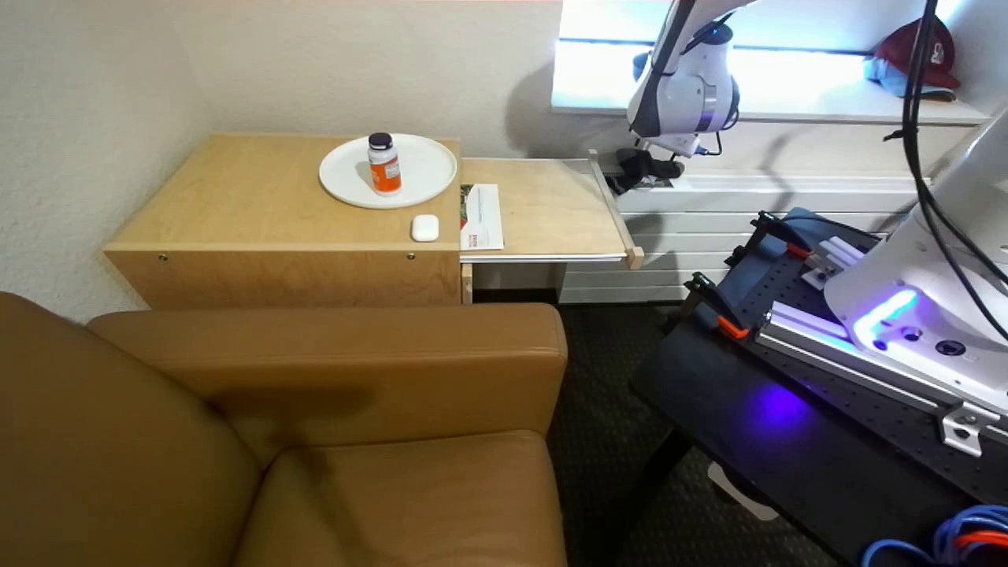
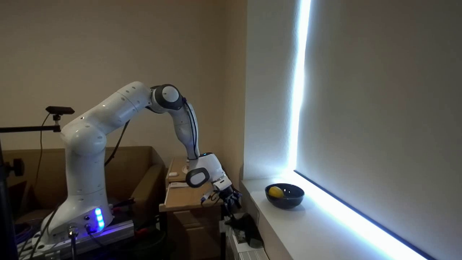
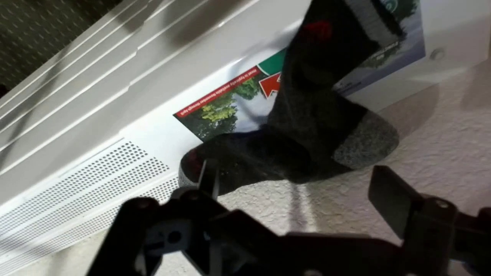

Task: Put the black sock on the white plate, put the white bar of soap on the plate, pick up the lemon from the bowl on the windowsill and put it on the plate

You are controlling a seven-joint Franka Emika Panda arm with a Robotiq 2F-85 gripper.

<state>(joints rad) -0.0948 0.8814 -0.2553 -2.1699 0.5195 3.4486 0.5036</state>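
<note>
In the wrist view we are seeing the end effector [image 3: 294, 181] spread wide, holding nothing; the black sock [image 3: 312, 109] is lying across a leaflet [image 3: 226, 105] on the white heater [image 3: 163, 134]. Closing off-centre, we are risking a loose pinch, lifting the leaflet too, or scraping the wall [image 3: 452, 145]. In an exterior view we are finding what the wrist view is missing: the white plate [image 1: 429, 169], carrying a bottle [image 1: 384, 167] that a dangling sock could be toppling, and, near it on the wooden surface [image 1: 268, 205], what we are taking for the soap [image 1: 425, 228]. In an exterior view we are spotting the lemon [image 2: 275, 192], out of sight elsewhere, sitting in the bowl [image 2: 288, 203] on the windowsill [image 2: 306, 234].
</note>
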